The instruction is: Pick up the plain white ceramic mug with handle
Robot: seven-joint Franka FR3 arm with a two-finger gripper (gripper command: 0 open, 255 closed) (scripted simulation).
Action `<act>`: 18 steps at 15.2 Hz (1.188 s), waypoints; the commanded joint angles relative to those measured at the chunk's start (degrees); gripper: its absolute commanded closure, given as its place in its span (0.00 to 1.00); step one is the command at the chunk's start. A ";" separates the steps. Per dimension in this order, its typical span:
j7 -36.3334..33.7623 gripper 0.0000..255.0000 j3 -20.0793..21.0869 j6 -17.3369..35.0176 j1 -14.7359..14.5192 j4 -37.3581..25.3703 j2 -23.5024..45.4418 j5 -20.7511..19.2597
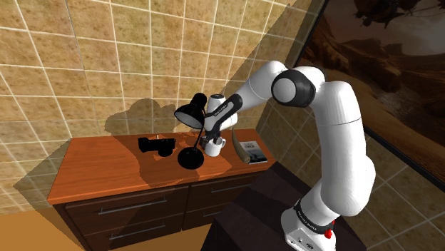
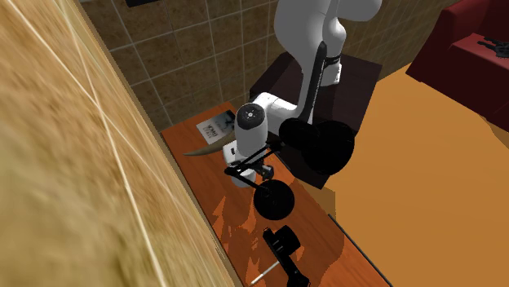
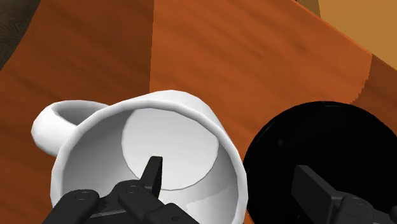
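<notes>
My pincer (image 3: 229, 170) hangs open directly over the upright white mug (image 3: 167, 130) on the worktop (image 3: 210, 51), 1 finger inside its mouth, 1 outside beside the black lamp base (image 3: 318, 143), straddling the wall opposite the handle, not yet clamped.

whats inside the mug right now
In the mug: its bare white bottom and one black finger dipped past the rim; the other finger is outside, over the lamp base. No contents visible. The near inner wall is hidden behind that finger's mount.
</notes>
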State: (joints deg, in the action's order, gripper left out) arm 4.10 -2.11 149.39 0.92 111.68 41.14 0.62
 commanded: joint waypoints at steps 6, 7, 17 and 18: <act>0.00 1.00 0.03 0.14 -0.02 0.05 0.19 0.01; 0.00 1.00 0.03 0.23 -0.02 0.14 0.18 0.01; 0.01 1.00 -0.13 -3.06 -0.12 1.67 -4.62 -0.13; 0.00 1.00 -0.16 -3.54 -0.14 1.86 -5.30 -0.15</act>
State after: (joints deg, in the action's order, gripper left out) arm 4.10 -2.25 146.34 0.80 113.37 36.50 0.49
